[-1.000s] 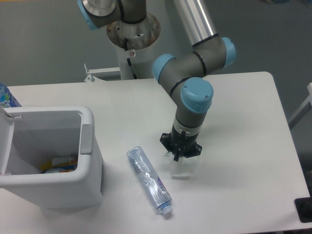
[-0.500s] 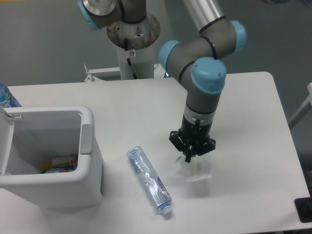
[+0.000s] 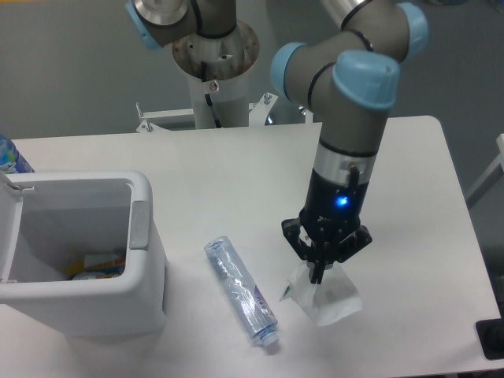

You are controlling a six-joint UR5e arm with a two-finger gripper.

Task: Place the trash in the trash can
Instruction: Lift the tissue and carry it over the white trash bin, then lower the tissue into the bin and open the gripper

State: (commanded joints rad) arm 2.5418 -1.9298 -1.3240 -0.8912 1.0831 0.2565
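The end effector (image 3: pixel 317 273) points down at a slant from the arm's wrist, with a blue light glowing on the wrist above it. Its two fingers are pressed together on the top edge of the crumpled translucent white wrapper (image 3: pixel 331 298), which hangs from them; whether the wrapper's lower edge touches the desk (image 3: pixel 228 173) cannot be told from this view.

Just to the left of the wrapper, apart from it, the crushed clear plastic bottle (image 3: pixel 240 290) lies flat on the desk. It lies at a slant, its pale blue cap (image 3: pixel 269 342) toward the near edge and its base toward the far left, and a bluish-purple label shows along its lower half.

Further left stands the trash can (image 3: pixel 94 299), a boxy white bin with rounded corners and a thick rim, near the bottle but not touching it. A grey latch tab (image 3: pixel 138 224) sits on its right wall, and its white lid (image 3: pixel 9 228) hangs open on the left side. Inside, at the bottom, some yellow and orange packaging (image 3: pixel 98 265) is visible.

At the left edge of the view, behind the bin, part of a blue-labelled object (image 3: pixel 11 157) shows.
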